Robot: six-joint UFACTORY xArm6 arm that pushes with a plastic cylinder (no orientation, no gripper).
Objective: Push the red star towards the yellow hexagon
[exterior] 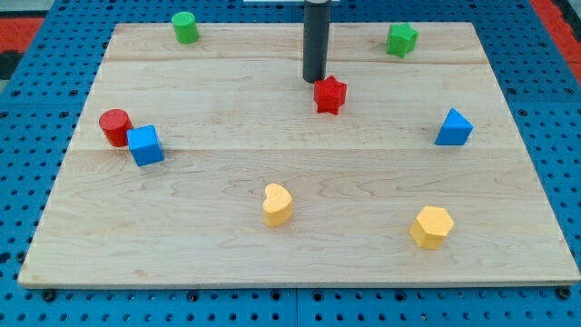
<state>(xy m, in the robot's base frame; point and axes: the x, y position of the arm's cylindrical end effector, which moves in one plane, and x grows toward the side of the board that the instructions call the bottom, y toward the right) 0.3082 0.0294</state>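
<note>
From the one camera view, I see my tip (314, 80) set down on the wooden board (227, 191), near the view's top and a little right of the middle. I run no pincer on this rig, only the dark rod, so nothing opens or clamps.

The red star (330, 94) sits just beside the tip, at its lower right, and I cannot tell whether the two touch. The yellow hexagon (431, 226) lies well apart from the star, down toward the view's bottom right. Between those two the wood is bare.

A yellow heart (277, 203) rests near the bottom, a little left of the middle, well apart from the hexagon. At the view's right edge stands a blue triangle (454, 127), above the hexagon. On the left, a red cylinder (115, 126) and a blue cube (145, 145) sit together, touching or very nearly so, the cube at the cylinder's lower right.

Along the top edge, a green cylinder (185, 27) stands on the left. A second green block (401, 39) stands on the right; its shape I cannot make out for sure. The board rests on a blue pegboard (27, 109).
</note>
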